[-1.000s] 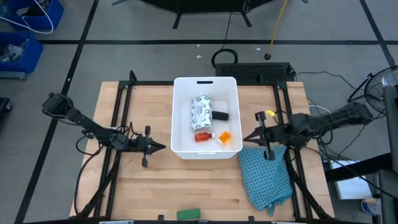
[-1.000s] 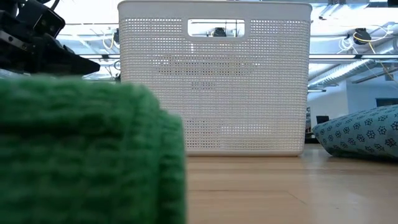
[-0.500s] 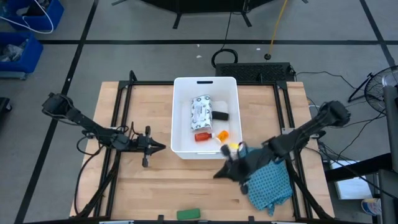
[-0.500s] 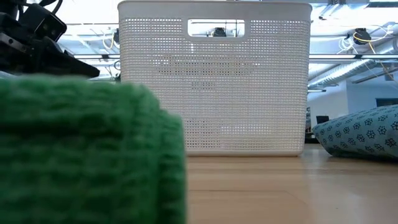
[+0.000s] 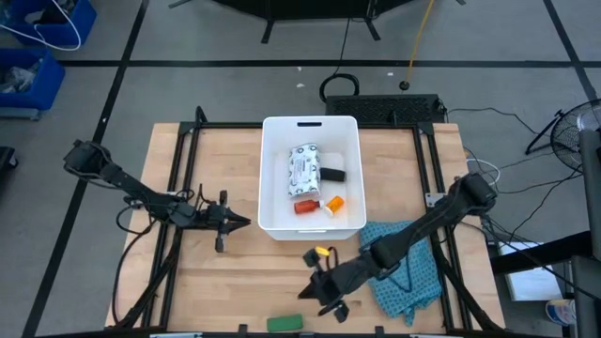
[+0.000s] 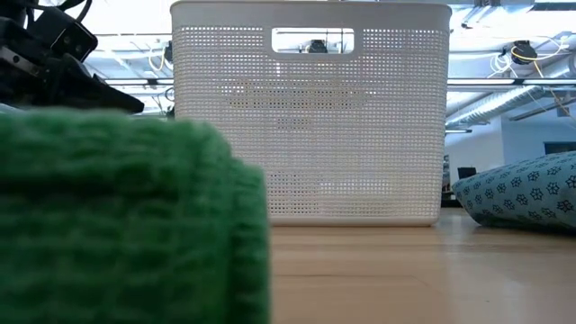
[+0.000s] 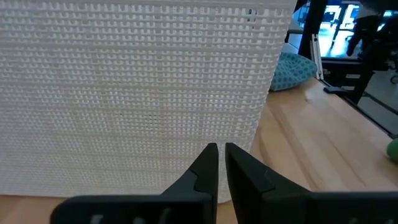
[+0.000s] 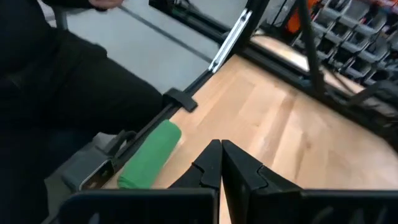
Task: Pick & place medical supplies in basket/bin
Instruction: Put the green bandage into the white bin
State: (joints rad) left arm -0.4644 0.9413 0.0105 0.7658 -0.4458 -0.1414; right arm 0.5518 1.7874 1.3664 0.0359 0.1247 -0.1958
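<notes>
High view, right gripper (image 5: pixel 315 302) closed, empty, near green flat bar (image 5: pixel 285 323)

Bare table (image 5: pixel 254 282) between bin (image 5: pixel 272 225) and green bar (image 5: pixel 285 323)

the scene is lit evenly and brightly from overhead, and only soft shadows are cast on the wooden surface (image 5: pixel 225 272). in the low view, the green flat bar (image 6: pixel 126 225) is rendered as a large defocused mass close to the lens. strong backlight is seen through the basket (image 6: pixel 310 112) mesh. motion blur is visible in the right wrist view.
</notes>
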